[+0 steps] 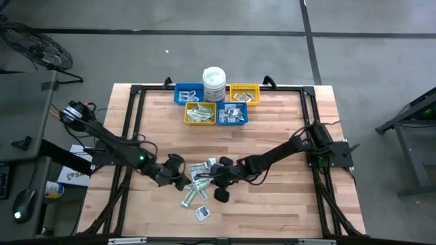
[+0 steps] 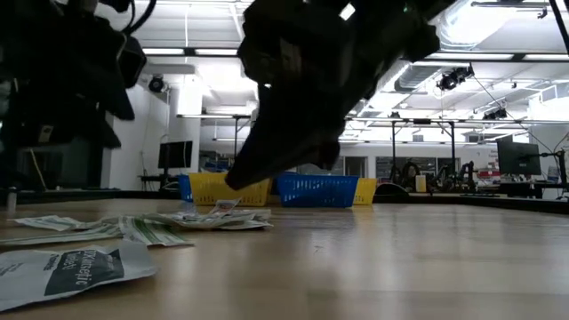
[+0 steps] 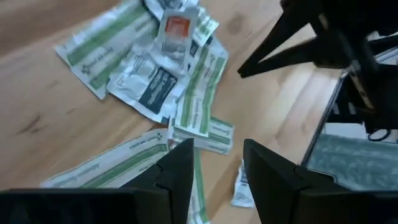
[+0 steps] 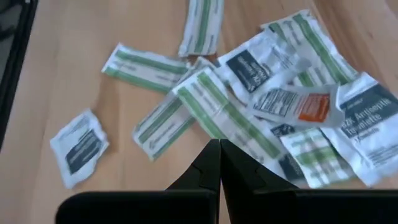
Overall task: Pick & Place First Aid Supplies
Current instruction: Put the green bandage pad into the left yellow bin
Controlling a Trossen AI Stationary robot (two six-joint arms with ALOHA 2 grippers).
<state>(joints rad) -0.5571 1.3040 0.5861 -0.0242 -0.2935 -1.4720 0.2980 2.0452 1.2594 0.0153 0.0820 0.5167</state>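
On the near half of the surface (image 1: 272,204) lie the loose packets (image 1: 197,184), with both hands over them: the left hand (image 1: 178,178) part open and empty, the right hand (image 1: 221,178) pinched shut on nothing. To pick cleanly, I judge the left should drop onto a strip at the pile's edge, one finger each side, rather than into the overlap. Farther back stand the bins (image 1: 216,103), already holding some packets, and a white tub (image 1: 214,80). The right wrist view shows an orange-marked packet (image 4: 297,104) atop the heap; the high view cannot resolve it, and only it shows the bins' contents.
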